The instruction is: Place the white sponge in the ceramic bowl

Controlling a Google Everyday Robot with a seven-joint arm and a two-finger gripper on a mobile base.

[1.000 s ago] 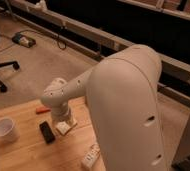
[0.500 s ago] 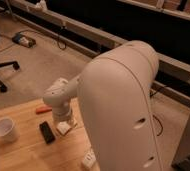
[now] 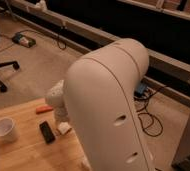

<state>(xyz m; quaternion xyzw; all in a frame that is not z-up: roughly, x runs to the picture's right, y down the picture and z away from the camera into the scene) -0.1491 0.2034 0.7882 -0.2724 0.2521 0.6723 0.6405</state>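
The white sponge (image 3: 64,128) is a small pale block on the wooden table (image 3: 23,152), just right of a black bar-shaped object (image 3: 47,132). My gripper (image 3: 62,119) hangs from the white wrist straight above the sponge, at or very close to it. I cannot tell whether it touches the sponge. The large white arm housing (image 3: 110,110) fills the middle of the view and hides the right part of the table. The green ceramic bowl is out of view.
A white cup (image 3: 5,129) stands at the table's left edge. A flat orange stick (image 3: 43,109) lies near the far edge. An office chair base (image 3: 0,70) and cables (image 3: 148,117) are on the floor beyond.
The arm housing has swung left and nearer the camera and covers more of the table's right side. The gripper stays over the sponge. The cup, bar and stick have not moved.
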